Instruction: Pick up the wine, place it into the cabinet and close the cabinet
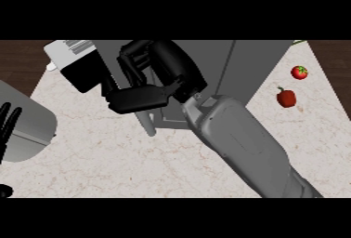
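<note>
Two hands show; the right hand (159, 74) is curled at the grey cabinet (240, 65), grasping the wine (77, 62) beside its door; the left hand (8, 122) rests, fingers straight, at the table's (137, 167) left edge.

1. the one head view looked steeply down on the counter (137, 172) from above.
2. it sat close, the right forearm (240, 144) filling much of the middle.
3. no second view shared the scene.

Even, soft light on the counter (171, 158); no glare, faint shadows.
</note>
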